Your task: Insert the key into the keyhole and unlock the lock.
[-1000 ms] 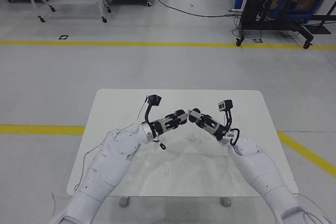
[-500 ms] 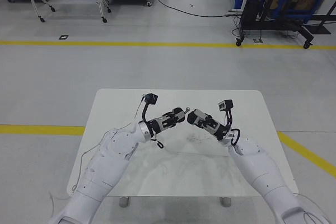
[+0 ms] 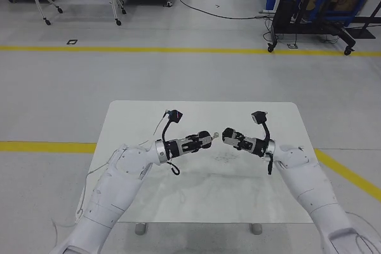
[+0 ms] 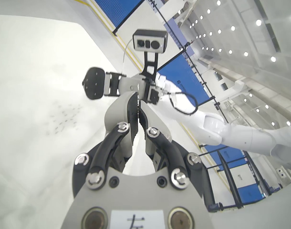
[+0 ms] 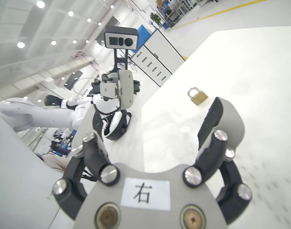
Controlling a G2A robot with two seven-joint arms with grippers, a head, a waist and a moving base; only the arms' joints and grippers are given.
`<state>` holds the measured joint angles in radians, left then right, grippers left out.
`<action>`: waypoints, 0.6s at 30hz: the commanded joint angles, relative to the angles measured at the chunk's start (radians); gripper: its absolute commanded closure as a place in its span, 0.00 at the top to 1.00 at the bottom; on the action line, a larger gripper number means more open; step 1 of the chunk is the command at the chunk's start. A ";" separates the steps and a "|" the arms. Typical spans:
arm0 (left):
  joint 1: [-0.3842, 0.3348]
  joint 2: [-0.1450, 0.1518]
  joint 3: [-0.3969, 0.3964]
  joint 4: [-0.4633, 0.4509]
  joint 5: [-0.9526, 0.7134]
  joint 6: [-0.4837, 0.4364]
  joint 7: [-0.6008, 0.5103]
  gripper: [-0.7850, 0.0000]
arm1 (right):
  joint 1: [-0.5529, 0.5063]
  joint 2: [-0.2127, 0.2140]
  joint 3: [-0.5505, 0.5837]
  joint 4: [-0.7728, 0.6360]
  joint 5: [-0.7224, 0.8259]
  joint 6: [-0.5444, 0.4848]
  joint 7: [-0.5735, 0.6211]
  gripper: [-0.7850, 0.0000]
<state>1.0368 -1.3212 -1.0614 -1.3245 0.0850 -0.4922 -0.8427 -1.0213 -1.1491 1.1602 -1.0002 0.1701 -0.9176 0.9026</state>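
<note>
A small brass padlock (image 5: 198, 96) with a steel shackle lies on the white table (image 5: 243, 60), apart from both grippers. My left gripper (image 4: 137, 96) hangs above the table's middle (image 3: 207, 138), its fingers pressed shut. A small silvery piece (image 3: 214, 134), apparently the key, sticks out past its tips; the pads hide most of it. My right gripper (image 5: 156, 108) faces it a short gap away (image 3: 228, 134), open with nothing between its fingers. The padlock sits beyond the right gripper's open fingers, off to the side of the left gripper (image 5: 121, 91).
The table top (image 3: 178, 197) carries faint scuff marks (image 3: 225, 157) near the middle. Bare floor with yellow lines (image 3: 44, 147) surrounds the table. Carts and a rack (image 3: 317, 25) stand far behind it.
A second ago the two grippers met tip to tip above the table's middle. They have since drawn apart, the right one pulling back to the right and both sinking slightly toward the near side.
</note>
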 commanded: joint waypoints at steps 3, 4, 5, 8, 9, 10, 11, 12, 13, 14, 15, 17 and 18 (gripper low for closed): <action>-0.003 0.009 0.015 -0.010 0.027 -0.012 -0.097 0.00 | 0.007 0.047 -0.032 -0.057 -0.123 -0.019 -0.019 1.00; -0.006 0.010 0.021 -0.010 0.025 -0.016 -0.115 0.00 | 0.004 0.059 -0.047 -0.062 -0.128 -0.040 -0.040 1.00; -0.010 0.011 0.027 -0.007 0.028 -0.015 -0.125 0.00 | 0.004 0.070 -0.062 -0.061 -0.118 -0.055 -0.055 1.00; -0.022 0.012 0.044 0.002 0.067 -0.017 -0.137 0.00 | 0.026 0.104 -0.125 -0.061 -0.118 -0.064 -0.063 0.95; -0.024 0.012 0.053 0.001 0.072 -0.023 -0.145 0.00 | 0.033 0.115 -0.151 -0.062 -0.116 -0.066 -0.066 0.82; -0.027 0.012 0.058 0.002 0.072 -0.027 -0.148 0.00 | 0.041 0.125 -0.175 -0.062 -0.109 -0.073 -0.073 0.74; -0.028 0.012 0.062 0.004 0.072 -0.028 -0.149 0.00 | 0.048 0.135 -0.199 -0.060 -0.096 -0.081 -0.080 0.68; -0.031 0.013 0.068 0.008 0.078 -0.026 -0.156 0.00 | 0.055 0.144 -0.224 -0.059 -0.081 -0.087 -0.087 0.50; -0.035 0.014 0.071 0.012 0.092 -0.021 -0.160 0.00 | 0.062 0.152 -0.253 -0.064 -0.071 -0.093 -0.093 0.41; -0.038 0.015 0.073 0.015 0.103 -0.017 -0.155 0.00 | 0.071 0.161 -0.279 -0.066 -0.060 -0.095 -0.095 0.40; -0.039 0.015 0.076 0.015 0.110 -0.015 -0.148 0.00 | 0.080 0.170 -0.306 -0.072 -0.050 -0.095 -0.095 0.40; -0.039 0.015 0.087 0.014 0.100 -0.021 -0.154 0.00 | 0.098 0.187 -0.352 -0.078 -0.029 -0.095 -0.095 0.39; -0.040 0.015 0.092 0.013 0.092 -0.024 -0.160 0.00 | 0.107 0.195 -0.371 -0.078 -0.013 -0.095 -0.095 0.39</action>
<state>0.9976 -1.3064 -0.9765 -1.3100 0.1884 -0.5113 -0.9945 -0.9254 -0.9641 0.8150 -1.0779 0.1386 -1.0127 0.8077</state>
